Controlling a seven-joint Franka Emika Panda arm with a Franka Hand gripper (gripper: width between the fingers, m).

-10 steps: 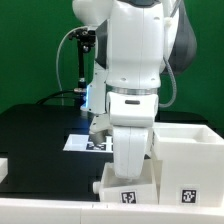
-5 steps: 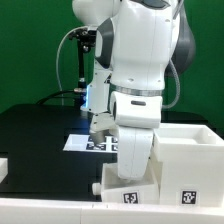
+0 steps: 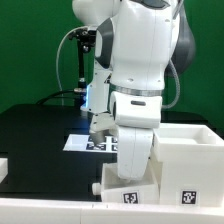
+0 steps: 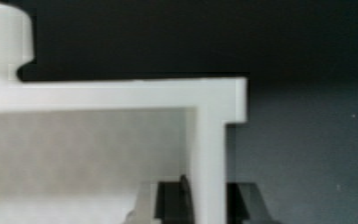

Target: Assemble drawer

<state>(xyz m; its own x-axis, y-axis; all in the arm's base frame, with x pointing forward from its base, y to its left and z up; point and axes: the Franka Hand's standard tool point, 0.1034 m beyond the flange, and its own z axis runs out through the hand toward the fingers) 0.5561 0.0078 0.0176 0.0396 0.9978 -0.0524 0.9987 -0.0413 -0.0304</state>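
The big white housing [image 3: 185,155] is standing upright at the exterior view's right, its open top facing up and a black-and-white tag [image 3: 187,196] showing low on its front. A smaller white tray [image 3: 130,185] is sitting just beside it, toward the exterior view's left, showing a similar tag [image 3: 128,197]. In the wrist view the tray [image 4: 105,130] is showing a thin matte wall turning a square corner, with the gripper [image 4: 211,205] pinching one wall from both sides. Another white part [image 3: 3,168] is peeking in at the exterior view's left edge.
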